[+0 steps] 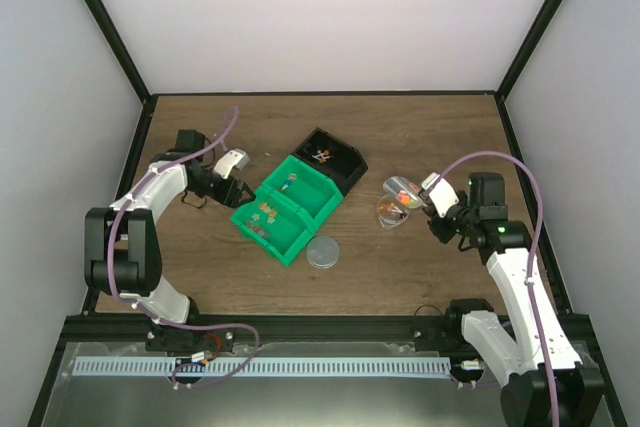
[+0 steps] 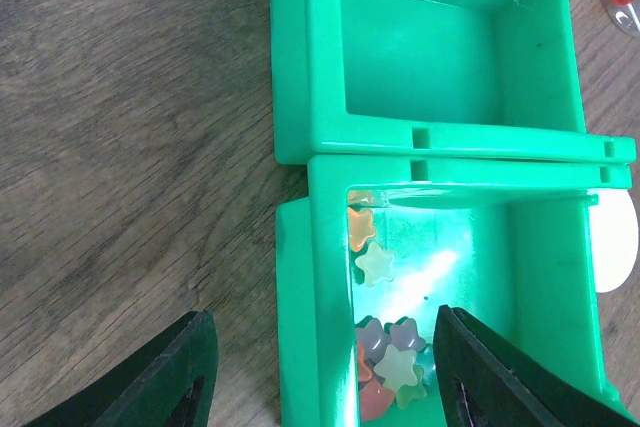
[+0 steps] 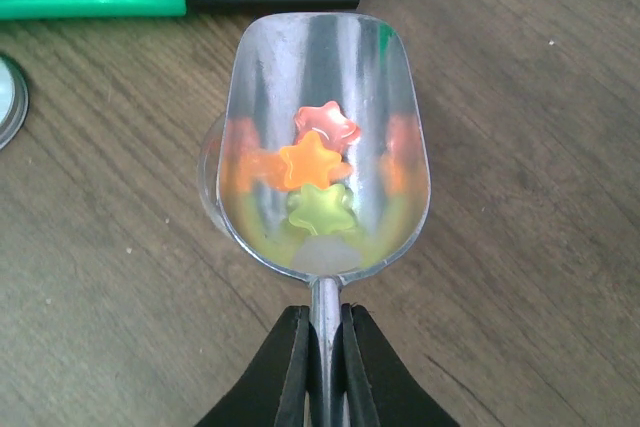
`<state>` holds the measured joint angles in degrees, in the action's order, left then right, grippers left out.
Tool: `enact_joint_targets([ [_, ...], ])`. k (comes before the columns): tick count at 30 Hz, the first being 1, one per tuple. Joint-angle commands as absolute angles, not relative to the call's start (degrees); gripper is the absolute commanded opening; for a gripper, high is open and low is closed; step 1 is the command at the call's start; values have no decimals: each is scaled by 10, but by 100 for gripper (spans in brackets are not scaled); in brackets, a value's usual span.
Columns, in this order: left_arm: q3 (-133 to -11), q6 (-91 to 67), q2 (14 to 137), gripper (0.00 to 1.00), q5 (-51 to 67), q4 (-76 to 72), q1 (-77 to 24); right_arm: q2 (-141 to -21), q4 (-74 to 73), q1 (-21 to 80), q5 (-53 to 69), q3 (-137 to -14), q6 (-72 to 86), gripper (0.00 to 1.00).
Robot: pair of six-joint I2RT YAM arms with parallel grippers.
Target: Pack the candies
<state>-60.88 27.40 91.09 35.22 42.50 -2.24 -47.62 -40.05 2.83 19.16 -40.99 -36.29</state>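
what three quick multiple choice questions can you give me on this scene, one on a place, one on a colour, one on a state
1. Where is the round grey lid?
A. on the table beside the green tray
B. on top of a blue bowl
C. hanging from a hook

2. What colour is the middle candy in the scoop?
A. blue
B. black
C. orange

3. How is the right gripper?
A. open and empty
B. shut on the scoop's handle
C. out of view

Answers:
1 A: it lies flat on the wood at the tray's near corner.
2 C: it sits orange between a red one and a yellow-green one.
3 B: both fingers pinch the handle.
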Motion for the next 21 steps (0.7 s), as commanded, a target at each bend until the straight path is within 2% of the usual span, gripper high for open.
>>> enact_joint_targets([
  [1,-622,272,916,62,368,412,-21,-458,-460,11,218,-429,-421,1],
  [21,-613,258,921,62,375,391,-21,-526,-555,11,182,-465,-432,1],
])
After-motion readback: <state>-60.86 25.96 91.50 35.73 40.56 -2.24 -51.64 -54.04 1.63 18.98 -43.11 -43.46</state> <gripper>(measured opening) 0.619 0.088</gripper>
